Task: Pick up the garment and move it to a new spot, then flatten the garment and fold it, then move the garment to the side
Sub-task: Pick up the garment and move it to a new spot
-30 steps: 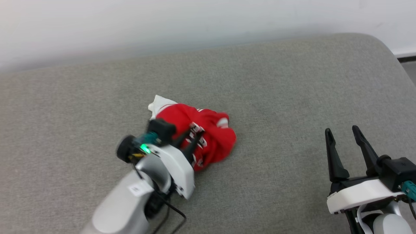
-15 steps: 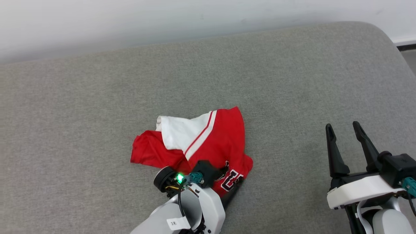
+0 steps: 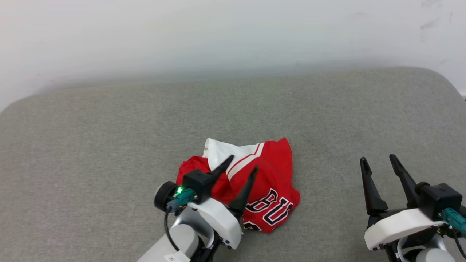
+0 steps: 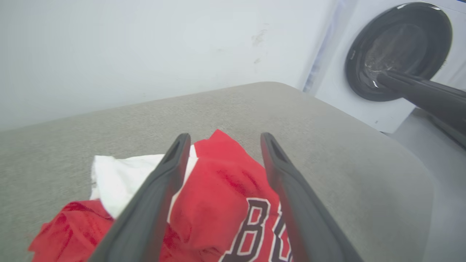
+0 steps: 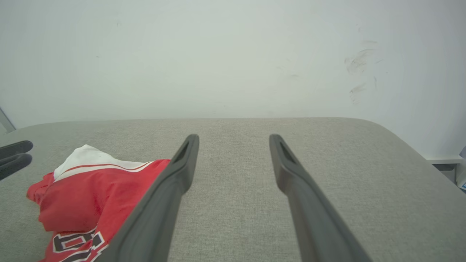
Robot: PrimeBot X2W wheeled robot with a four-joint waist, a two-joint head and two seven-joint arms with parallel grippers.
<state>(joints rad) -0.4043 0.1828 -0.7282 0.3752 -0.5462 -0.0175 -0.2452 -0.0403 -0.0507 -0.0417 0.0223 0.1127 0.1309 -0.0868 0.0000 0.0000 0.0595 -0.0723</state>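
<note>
A crumpled garment [image 3: 271, 182] lies near the front middle of a wide grey cushion [image 3: 109, 138]. The cushion is covered in coarse woven fabric and has soft, rounded corners. The garment is smooth red jersey cloth, bunched into a loose heap with deep folds. A white sleeve [image 3: 222, 153] edged with a thin red stripe lies on its far left side. Black letters [image 3: 271, 211] outlined in white curve across its near side, cut short by the folds.

The left end effector [image 3: 243, 162] hovers over the garment's left part. Its two long, dark, tapered fingers are spread wide with nothing gripped between them. The fingertips do not touch the cloth. Its white housing [image 3: 218, 220] covers the heap's near left edge.

The right end effector [image 3: 377, 158] stands well apart to the right over bare cushion, its fingers also wide and empty.

Behind the cushion rises a plain pale wall [image 3: 233, 32] with a few faint scuffs. In the left wrist view, a white washer [image 4: 333, 98] with a round dark glass door stands beyond the cushion's rounded corner.
</note>
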